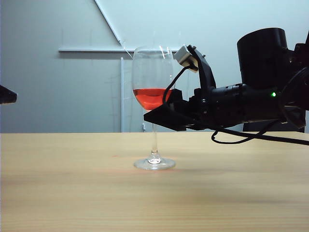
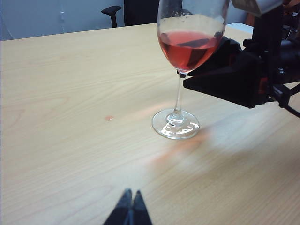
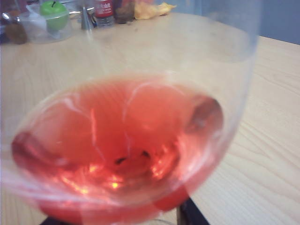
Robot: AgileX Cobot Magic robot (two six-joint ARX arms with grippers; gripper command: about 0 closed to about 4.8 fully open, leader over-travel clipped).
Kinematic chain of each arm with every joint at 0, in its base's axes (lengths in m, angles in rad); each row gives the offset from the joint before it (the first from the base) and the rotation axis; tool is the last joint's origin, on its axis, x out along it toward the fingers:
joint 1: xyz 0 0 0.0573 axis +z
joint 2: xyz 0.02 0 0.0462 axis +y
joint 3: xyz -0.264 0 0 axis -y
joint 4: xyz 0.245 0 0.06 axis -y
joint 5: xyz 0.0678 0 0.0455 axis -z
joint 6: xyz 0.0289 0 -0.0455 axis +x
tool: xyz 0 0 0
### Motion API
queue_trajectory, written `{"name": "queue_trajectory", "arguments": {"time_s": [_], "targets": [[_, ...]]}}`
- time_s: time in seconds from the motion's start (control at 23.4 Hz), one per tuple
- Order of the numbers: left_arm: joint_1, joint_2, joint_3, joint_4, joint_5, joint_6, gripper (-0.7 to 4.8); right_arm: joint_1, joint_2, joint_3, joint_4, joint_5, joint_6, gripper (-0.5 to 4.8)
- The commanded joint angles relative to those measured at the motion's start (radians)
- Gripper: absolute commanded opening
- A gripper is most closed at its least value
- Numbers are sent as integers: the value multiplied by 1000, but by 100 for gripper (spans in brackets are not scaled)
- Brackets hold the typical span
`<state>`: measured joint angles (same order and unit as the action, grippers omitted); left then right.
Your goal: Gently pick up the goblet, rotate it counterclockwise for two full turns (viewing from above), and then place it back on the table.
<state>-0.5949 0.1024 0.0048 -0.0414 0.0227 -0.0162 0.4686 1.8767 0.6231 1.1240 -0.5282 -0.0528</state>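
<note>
The goblet (image 1: pixel 152 72) stands upright on the pale wood table (image 1: pixel 72 193), its round foot (image 2: pixel 176 125) flat on the surface and red liquid in the lower bowl. My right gripper (image 1: pixel 157 116) reaches in level from the right, and its black fingers (image 2: pixel 220 79) close on the bottom of the bowl from both sides. In the right wrist view the bowl (image 3: pixel 131 131) fills the frame, with a dark finger (image 3: pixel 192 213) against its lower edge. My left gripper (image 2: pixel 131 194) hovers shut over bare table, well short of the glass, and shows at the far left edge (image 1: pixel 7 94) in the exterior view.
At the table's far end sit a clear bowl with a green apple (image 3: pixel 54 14), a bottle (image 3: pixel 104 8) and some other small items. A dark chair (image 2: pixel 117 11) stands behind the table. The right arm's cable (image 1: pixel 251 137) hangs just above the tabletop.
</note>
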Motion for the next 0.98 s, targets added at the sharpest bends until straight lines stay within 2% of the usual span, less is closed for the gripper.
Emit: {"name": "queue_trajectory", "arguments": {"time_s": [0.04, 0.98], "targets": [[-1, 1, 4, 13, 0, 1, -5, 4, -3, 4, 14, -6, 0, 263], [-1, 1, 4, 13, 0, 1, -5, 5, 27, 30, 42, -18, 6, 263]]}}
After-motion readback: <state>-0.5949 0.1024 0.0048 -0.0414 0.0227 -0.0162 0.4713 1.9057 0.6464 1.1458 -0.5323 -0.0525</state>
